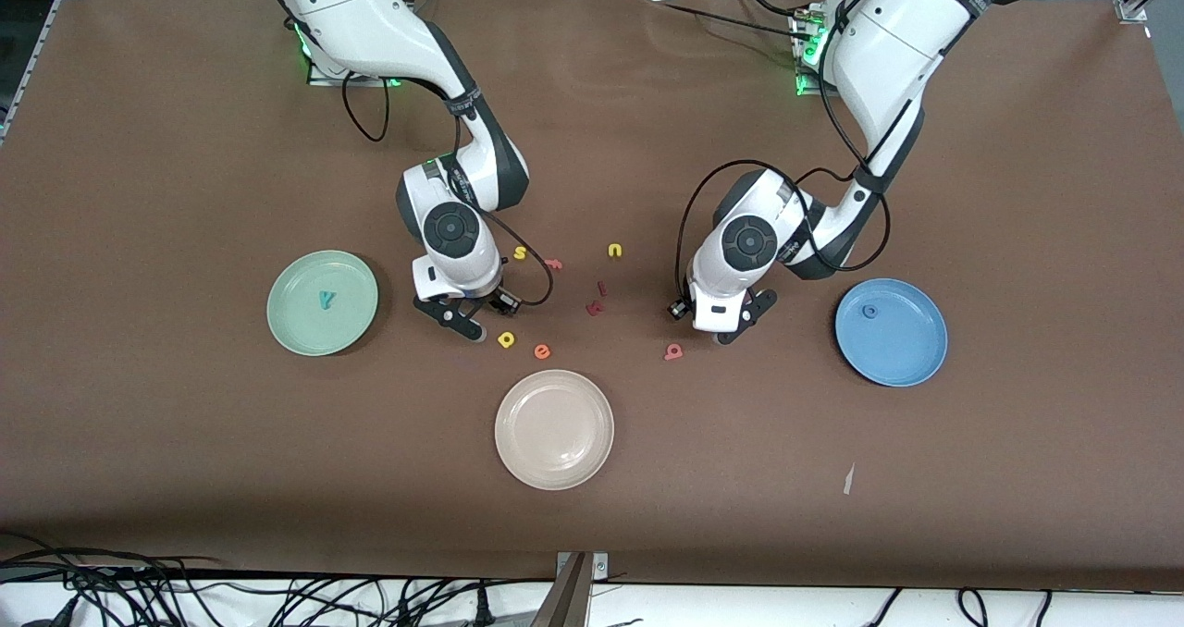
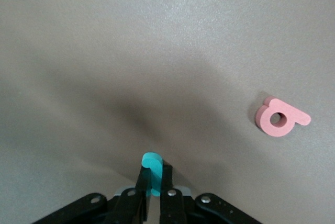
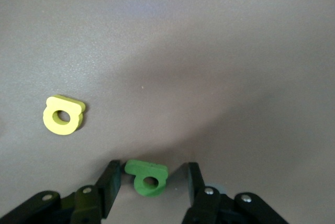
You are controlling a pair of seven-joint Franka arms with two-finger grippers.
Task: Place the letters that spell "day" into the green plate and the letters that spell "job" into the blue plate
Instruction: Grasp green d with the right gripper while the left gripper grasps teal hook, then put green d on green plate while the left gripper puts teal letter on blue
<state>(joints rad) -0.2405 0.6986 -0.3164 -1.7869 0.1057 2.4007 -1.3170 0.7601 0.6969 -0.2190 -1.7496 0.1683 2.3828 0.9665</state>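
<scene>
My left gripper [image 1: 737,326] [image 2: 156,172] is shut on the teal j [image 2: 152,160], lying flat on the table. The salmon-red b [image 1: 673,351] [image 2: 280,119] lies beside it, nearer the front camera. My right gripper [image 1: 465,324] [image 3: 152,176] stands open at the table with the dark-green d [image 3: 142,169] between its fingers; one finger touches the d, the other is apart. The yellow a [image 1: 506,339] [image 3: 63,115] lies close by. The green plate [image 1: 296,324] holds the teal y [image 1: 326,300]. The blue plate [image 1: 906,350] holds the blue o [image 1: 869,312].
A beige-white plate [image 1: 554,461] sits nearest the front camera, between the arms. Loose letters lie mid-table: yellow s [image 1: 520,253], yellow u [image 1: 615,251], pink f [image 1: 553,263], orange e [image 1: 542,351], two dark-red letters [image 1: 594,309]. A paper scrap [image 1: 848,479] lies nearer the front camera than the blue plate.
</scene>
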